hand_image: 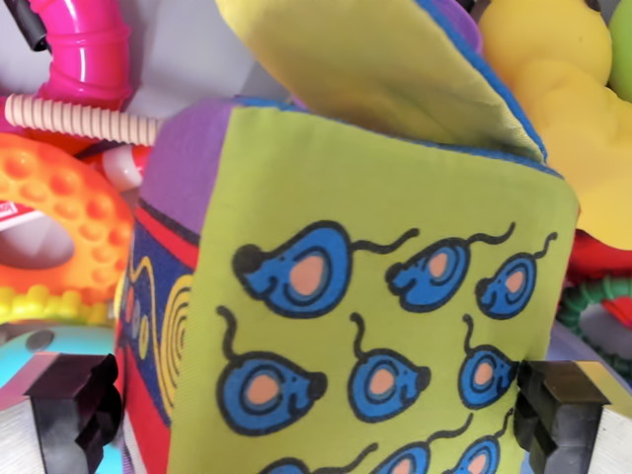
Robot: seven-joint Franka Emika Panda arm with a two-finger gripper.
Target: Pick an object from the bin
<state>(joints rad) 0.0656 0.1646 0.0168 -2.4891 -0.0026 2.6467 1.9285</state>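
A soft fabric cube fills most of the wrist view; its lime-green face carries several blue mice, a side panel is red and blue, and a yellow-green flap lifts from its top. My gripper straddles the cube at the bottom of the view. One black finger pad sits at the cube's left edge and the other pad at its right edge. The jaws stand wide apart and do not visibly squeeze the fabric.
Toys crowd the bin around the cube: a pink plastic tube and a beige ribbed rod at the upper left, an orange bumpy ring at the left, a yellow soft toy at the upper right, a green ring at the right.
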